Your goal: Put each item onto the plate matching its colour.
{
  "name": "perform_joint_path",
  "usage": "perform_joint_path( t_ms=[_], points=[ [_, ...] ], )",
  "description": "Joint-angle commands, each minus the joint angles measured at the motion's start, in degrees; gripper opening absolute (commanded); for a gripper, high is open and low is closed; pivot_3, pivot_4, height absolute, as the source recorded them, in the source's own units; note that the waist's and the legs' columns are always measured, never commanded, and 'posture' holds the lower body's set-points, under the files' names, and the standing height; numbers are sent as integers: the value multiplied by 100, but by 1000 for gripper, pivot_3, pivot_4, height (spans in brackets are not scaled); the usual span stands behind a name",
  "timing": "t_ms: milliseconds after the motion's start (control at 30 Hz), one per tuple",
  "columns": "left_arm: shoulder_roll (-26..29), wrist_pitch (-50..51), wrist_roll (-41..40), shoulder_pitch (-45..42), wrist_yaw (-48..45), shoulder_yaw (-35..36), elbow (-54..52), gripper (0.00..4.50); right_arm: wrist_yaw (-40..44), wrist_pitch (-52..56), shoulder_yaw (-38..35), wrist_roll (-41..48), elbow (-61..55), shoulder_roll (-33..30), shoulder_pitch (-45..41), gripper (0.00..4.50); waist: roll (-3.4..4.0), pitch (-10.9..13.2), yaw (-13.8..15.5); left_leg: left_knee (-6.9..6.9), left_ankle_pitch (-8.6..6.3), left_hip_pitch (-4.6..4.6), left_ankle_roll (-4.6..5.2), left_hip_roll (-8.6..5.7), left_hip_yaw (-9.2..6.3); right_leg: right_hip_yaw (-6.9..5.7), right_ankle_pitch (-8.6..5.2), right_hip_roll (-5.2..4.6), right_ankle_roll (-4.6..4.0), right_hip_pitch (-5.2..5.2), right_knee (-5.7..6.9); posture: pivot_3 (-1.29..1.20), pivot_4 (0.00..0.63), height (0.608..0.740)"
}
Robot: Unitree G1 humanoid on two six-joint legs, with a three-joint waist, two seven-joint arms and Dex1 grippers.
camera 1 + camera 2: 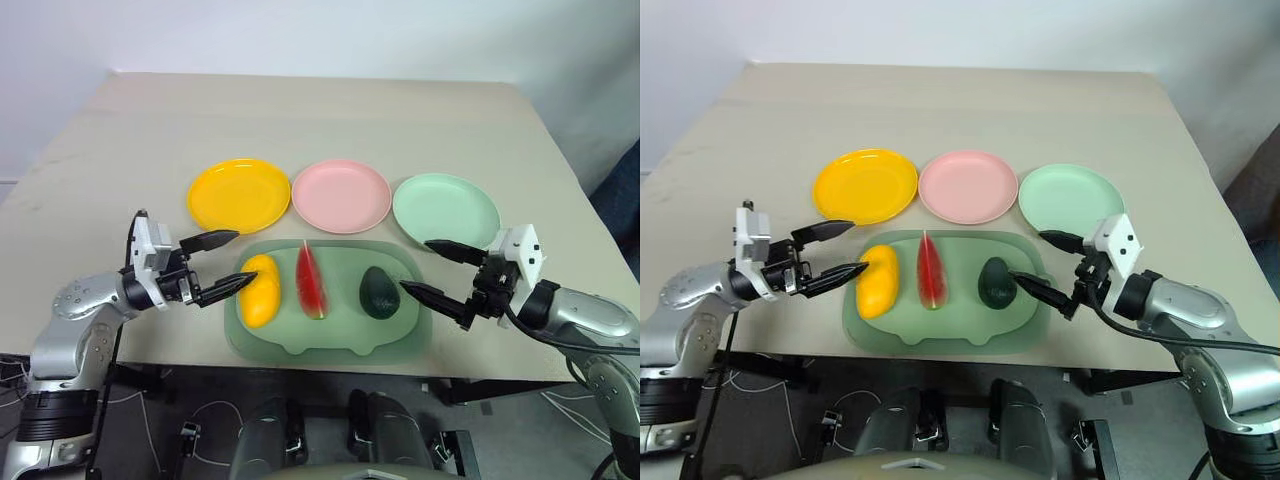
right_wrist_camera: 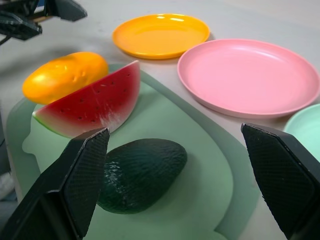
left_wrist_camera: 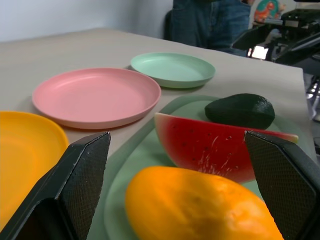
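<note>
Three toy fruits lie side by side on a pale green tray [image 1: 330,345]: a yellow mango [image 1: 260,290] on the left, a red watermelon wedge [image 1: 310,282] in the middle, a dark green avocado [image 1: 379,292] on the right. Behind the tray stand a yellow plate [image 1: 239,193], a pink plate [image 1: 341,195] and a mint green plate [image 1: 445,209], all bare. My left gripper [image 1: 244,257] hangs open just left of the mango, pointing at it. Beside the avocado, my right gripper [image 1: 415,265] is open and points at it from the right. Neither gripper holds anything.
The tray sits close to the beige table's front edge [image 1: 300,368]. Bare tabletop stretches behind the plates and to both sides. A person in dark trousers [image 3: 210,22] stands beyond the table's right side.
</note>
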Motion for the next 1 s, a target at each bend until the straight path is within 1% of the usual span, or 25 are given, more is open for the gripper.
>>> perform_joint_path(
  t_ms=[33,133,400,500,567,767,900,1000],
  points=[
    [5,-83,20,-96,7,-39,-142,4482,-31,-79,-128,90,-145,-29,-83,4500,0,0,1,0,1,1,-1,0,0,0,0,1,0,0,1,0,150,696],
    [-20,-162,81,-118,-12,-80,-79,4482,-160,-93,-47,43,-136,58,-99,4500,0,0,9,-1,2,2,-3,1,-1,0,0,2,0,0,1,0,150,696],
    [50,-69,-8,-260,-49,-28,-77,4482,-476,596,160,506,-410,49,-188,4500,0,0,10,-3,2,1,-3,0,-1,0,1,1,-2,0,0,0,150,696],
    [58,-70,8,-267,-49,-39,-99,4482,-640,835,125,756,-511,72,-208,4500,0,0,10,-4,2,1,-3,0,-1,0,3,1,-4,0,1,0,150,696],
    [58,-108,29,-307,-78,-45,-17,4482,-977,1193,258,889,-528,130,-371,4500,0,0,10,-4,2,1,-3,0,-1,0,2,1,-4,1,1,0,150,696],
    [-50,-115,67,-424,-23,-154,28,4482,-1626,2010,504,1091,-405,236,-666,4500,0,0,11,-4,4,2,-6,0,-1,0,3,1,-4,1,0,0,150,696],
    [-52,-145,106,-497,-76,-186,142,4482,-1925,2362,670,1089,-322,340,-802,4500,0,0,8,-4,4,0,-6,0,-1,0,10,2,-17,-1,1,0,150,696],
    [-68,-147,118,-593,-92,-212,231,4482,-1999,2571,666,1217,-214,417,-817,4500,0,0,8,-4,4,0,-6,0,0,0,12,3,-18,0,1,0,150,696]
  ],
)
